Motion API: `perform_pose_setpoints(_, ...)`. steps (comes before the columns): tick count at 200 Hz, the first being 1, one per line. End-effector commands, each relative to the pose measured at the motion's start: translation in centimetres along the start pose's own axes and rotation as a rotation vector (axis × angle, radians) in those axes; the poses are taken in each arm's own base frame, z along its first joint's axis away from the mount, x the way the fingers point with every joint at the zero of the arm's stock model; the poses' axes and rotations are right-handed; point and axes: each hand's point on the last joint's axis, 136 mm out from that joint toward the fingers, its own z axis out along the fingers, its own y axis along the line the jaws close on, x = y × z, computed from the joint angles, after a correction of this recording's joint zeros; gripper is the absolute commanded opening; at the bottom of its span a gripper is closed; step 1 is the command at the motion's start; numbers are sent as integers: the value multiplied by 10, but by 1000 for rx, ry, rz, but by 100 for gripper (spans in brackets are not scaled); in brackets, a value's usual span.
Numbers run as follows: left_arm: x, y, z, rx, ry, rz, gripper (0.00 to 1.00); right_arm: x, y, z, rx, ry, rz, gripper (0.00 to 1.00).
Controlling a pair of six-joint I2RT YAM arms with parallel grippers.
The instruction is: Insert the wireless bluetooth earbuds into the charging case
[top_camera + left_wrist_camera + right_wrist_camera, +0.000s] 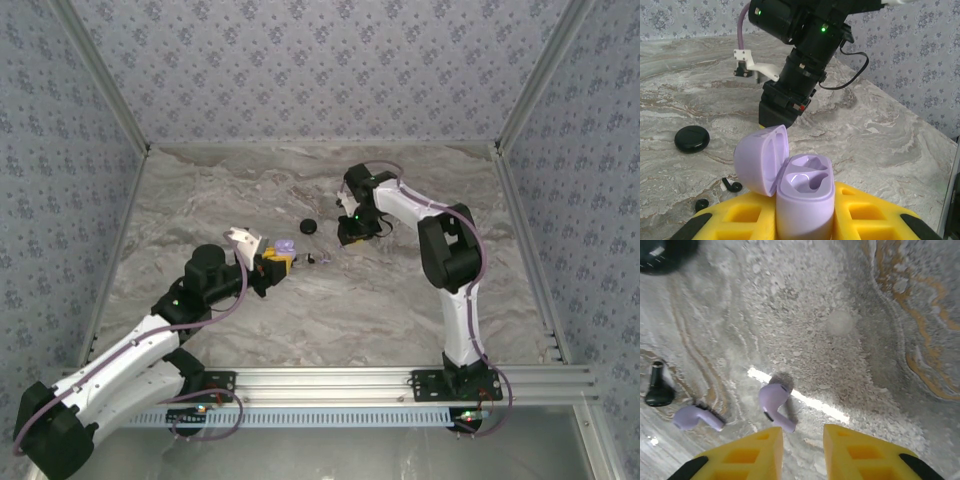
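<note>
A pale lilac charging case (805, 192) stands upright between the yellow fingers of my left gripper (805, 222), which is shut on it. Its lid (762, 160) is swung open to the left and both wells are empty. From above, the case (285, 246) sits at the left gripper's (277, 260) tip. Two lilac earbuds lie on the marble. One (774, 401) is just beyond the left fingertip of my right gripper (802, 447), and the other (697, 417) lies further left. The right gripper (350, 238) points down at the table, open, with nothing between its fingers.
A round black puck-like case (692, 138) (309, 226) lies shut on the table between the arms. Two small black earbuds (731, 185) (702, 204) lie close to the left gripper; one (657, 390) lies left of the lilac buds. The right arm (805, 75) stands to the right of the lilac case.
</note>
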Motion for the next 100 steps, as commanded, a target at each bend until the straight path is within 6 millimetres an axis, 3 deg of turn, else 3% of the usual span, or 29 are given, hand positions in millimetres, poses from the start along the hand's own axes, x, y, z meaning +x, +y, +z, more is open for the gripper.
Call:
perform_pose_setpoints(1,-14,-2,-1,3,-46,7,25,-4,11,-18,7,-27,-46,35)
perform_pose_setpoints(67,-13,-2,-1,5,-43,6,25,-7,16,-2,53,14,-156,50)
perform_pose_setpoints(100,-13,-2,-1,2,-44,6,25,-8,16,6,88,35,-191,51)
